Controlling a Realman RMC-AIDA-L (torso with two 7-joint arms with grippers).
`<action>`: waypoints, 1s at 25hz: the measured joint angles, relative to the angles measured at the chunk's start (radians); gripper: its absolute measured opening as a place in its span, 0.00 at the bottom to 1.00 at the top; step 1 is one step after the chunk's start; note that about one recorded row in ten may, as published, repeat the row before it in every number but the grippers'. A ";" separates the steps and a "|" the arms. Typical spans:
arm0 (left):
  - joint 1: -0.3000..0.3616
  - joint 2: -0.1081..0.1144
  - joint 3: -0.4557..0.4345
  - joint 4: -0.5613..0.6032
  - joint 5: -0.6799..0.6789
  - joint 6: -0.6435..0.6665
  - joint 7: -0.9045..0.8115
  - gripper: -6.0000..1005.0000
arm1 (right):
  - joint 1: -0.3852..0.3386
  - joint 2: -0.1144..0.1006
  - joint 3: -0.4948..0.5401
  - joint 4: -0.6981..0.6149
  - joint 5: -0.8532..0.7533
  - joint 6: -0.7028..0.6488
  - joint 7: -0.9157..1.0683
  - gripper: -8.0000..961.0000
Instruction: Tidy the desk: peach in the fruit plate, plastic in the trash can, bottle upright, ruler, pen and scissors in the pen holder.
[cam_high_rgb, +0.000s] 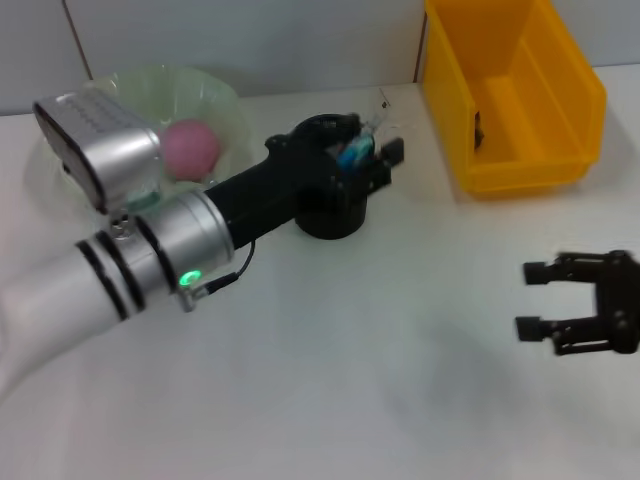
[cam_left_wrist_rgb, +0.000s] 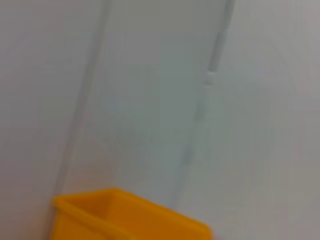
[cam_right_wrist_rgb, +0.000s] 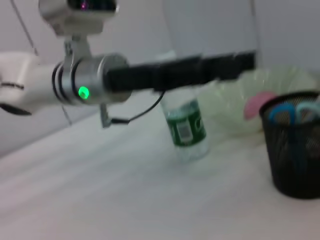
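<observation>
Black pen holder sits under the left claw (grip state unclear).

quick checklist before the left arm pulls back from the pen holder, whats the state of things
1. Peach in the fruit plate: ok.
2. Bottle upright on the table: ok, it stands in the right wrist view; the head view hides it behind the left arm.
3. Scissors in the pen holder: ok, blue handles show above the rim.
4. Ruler and pen in the holder: cannot tell.
5. Left gripper free of items: cannot tell, it sits over the holder's mouth.
6. Right gripper out of the way: ok, open, low over the table below the yellow trash can.
</observation>
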 joint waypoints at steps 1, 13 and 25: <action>0.008 0.012 -0.073 0.007 0.168 0.067 -0.144 0.62 | -0.002 -0.005 0.031 0.000 0.000 -0.024 -0.005 0.87; 0.011 0.085 -0.594 -0.003 0.918 0.536 -0.603 0.62 | -0.007 -0.087 0.216 0.060 0.026 -0.205 -0.041 0.87; -0.031 0.082 -0.773 0.002 1.232 0.756 -0.702 0.62 | 0.111 -0.087 0.082 0.136 0.017 -0.152 -0.037 0.87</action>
